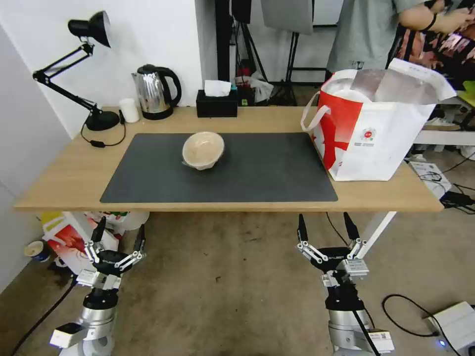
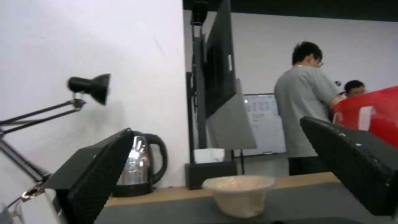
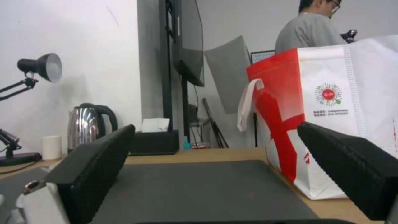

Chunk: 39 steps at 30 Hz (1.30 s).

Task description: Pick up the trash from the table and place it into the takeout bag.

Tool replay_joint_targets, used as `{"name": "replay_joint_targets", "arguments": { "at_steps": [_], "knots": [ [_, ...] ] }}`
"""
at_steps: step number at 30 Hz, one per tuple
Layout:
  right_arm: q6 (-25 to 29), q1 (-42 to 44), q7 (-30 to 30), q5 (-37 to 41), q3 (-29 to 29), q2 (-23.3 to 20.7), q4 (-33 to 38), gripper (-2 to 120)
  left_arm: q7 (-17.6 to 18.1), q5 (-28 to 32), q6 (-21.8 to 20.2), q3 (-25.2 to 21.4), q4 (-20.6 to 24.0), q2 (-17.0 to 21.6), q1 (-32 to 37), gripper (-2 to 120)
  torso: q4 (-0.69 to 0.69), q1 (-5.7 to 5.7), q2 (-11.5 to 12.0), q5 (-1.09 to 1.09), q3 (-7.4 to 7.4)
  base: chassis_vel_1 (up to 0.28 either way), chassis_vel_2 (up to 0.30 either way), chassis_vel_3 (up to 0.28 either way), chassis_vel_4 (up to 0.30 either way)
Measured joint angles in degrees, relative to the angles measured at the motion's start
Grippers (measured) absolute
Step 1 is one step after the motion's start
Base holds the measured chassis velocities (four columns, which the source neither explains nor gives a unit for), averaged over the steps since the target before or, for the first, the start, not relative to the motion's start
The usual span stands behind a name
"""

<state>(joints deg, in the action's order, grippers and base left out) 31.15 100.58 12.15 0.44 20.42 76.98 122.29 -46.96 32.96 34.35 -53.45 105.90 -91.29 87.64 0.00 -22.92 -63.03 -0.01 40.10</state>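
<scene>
On mat (image 1: pixel 247 173) — beige bowl (image 1: pixel 203 150) alone; takeout bag (image 1: pixel 376 133) well apart.

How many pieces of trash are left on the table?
1: a beige paper bowl sits upright on the dark mat, left of the takeout bag. More may be hidden inside the bag.

Inspector: What is noted of the room?
Clerk: A white wall (image 1: pixel 148 39) is recorded at the rear, a grey-brown concrete floor (image 1: pixel 232 287) below.
Inspector: Fittings?
Clerk: A black desk lamp (image 1: pixel 84 59), a steel kettle (image 1: pixel 154 91), a black tissue box (image 1: pixel 216 101) and dark stands (image 1: pixel 232 39) are seen behind.
</scene>
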Motion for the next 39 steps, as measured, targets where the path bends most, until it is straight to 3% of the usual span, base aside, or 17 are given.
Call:
{"name": "replay_joint_targets", "arguments": {
  "at_steps": [2, 6, 21, 39],
  "knots": [
    [0.0, 0.0, 0.0, 0.0, 0.0, 0.0, 0.0, 100, 0.87, -0.79, -2.25, 0.59, 3.79, 0.05, 0.28, 100, -0.01, 0.0, 0.0, 0.05, 0.0, 0.0, 0.0, 0.0, 0.0],
    [0.0, 0.0, 0.0, 0.0, 0.0, 0.0, 0.0, 100, 1.64, -1.28, -4.38, 0.73, 6.11, 0.11, 0.16, 100, 0.0, 0.0, 0.0, 0.02, 0.0, 0.0, 0.0, 0.0, 0.0],
    [0.0, 0.0, 0.0, 0.0, 0.0, 0.0, 0.0, 100, 6.22, -4.71, -12.28, 2.4, 10.66, 2.31, -3.81, 100, 0.0, 0.0, 0.0, 0.01, 0.0, 0.0, 0.0, 0.0, 0.0],
    [0.0, 0.0, 0.0, 0.0, 0.0, 0.0, 0.0, 100, 7.76, -5.06, -14.27, 4.53, 7.05, 10.09, -9.26, 100, 0.0, 0.0, 0.01, 0.01, 0.01, 0.0, 0.0, 0.0, 0.0]
  ]
}}
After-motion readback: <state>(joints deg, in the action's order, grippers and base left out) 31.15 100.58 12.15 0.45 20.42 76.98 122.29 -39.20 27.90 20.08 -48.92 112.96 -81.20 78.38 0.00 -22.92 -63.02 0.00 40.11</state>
